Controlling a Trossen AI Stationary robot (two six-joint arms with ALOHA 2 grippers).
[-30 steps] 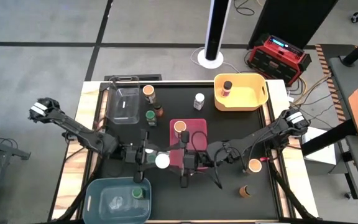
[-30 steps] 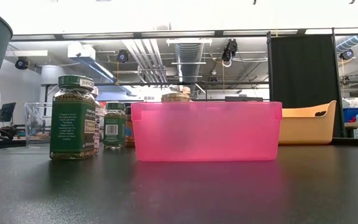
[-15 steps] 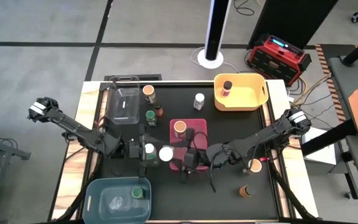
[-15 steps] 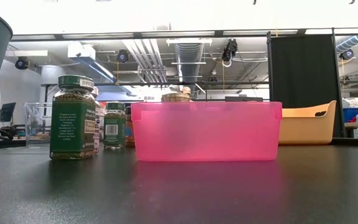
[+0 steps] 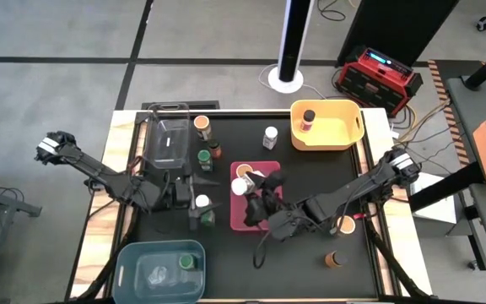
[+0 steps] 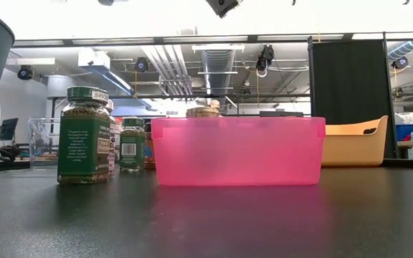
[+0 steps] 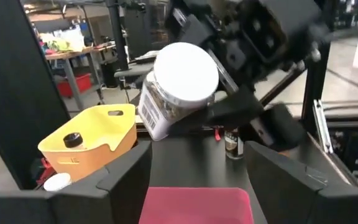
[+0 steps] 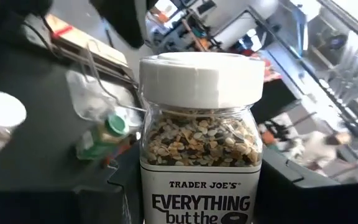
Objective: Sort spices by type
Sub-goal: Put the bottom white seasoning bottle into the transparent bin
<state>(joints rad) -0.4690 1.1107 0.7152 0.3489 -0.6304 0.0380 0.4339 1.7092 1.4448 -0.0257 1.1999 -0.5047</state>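
A spice jar with a white lid (image 5: 240,187) hangs over the pink bin (image 5: 240,218). My right gripper (image 5: 253,189), reaching in from the table's right, is shut on it. The right wrist view shows the jar's seed-filled body (image 8: 197,140) between the fingers. My left gripper (image 5: 197,206) stands open to the left of the bin, with nothing between its fingers (image 7: 123,180). Its wrist view looks at the jar's lid (image 7: 186,71) farther off. An orange-lidded jar (image 5: 245,171) stands inside the pink bin. My right gripper pinches the jar's labelled body (image 8: 157,186), below the lid, between its two fingers (image 8: 122,186), one on each side. The fingers come in about level from the table's right and lie across the jar. The jar is lifted clear and tilted, lid toward the table's left.
At the back right, a yellow bin (image 5: 340,133) holds a dark-lidded jar (image 5: 309,116). A clear bin (image 5: 169,148) stands back left and a blue bin (image 5: 133,253) front left. Loose jars stand at the back (image 5: 202,124) (image 5: 270,135) and front right (image 5: 345,225).
The white-lidded jar was between both grippers, left of the pink bin's near end. It has gone with my right gripper toward the far edge and the right, and now hangs over the bin. The right wrist has rolled. My left gripper stays behind without the jar.
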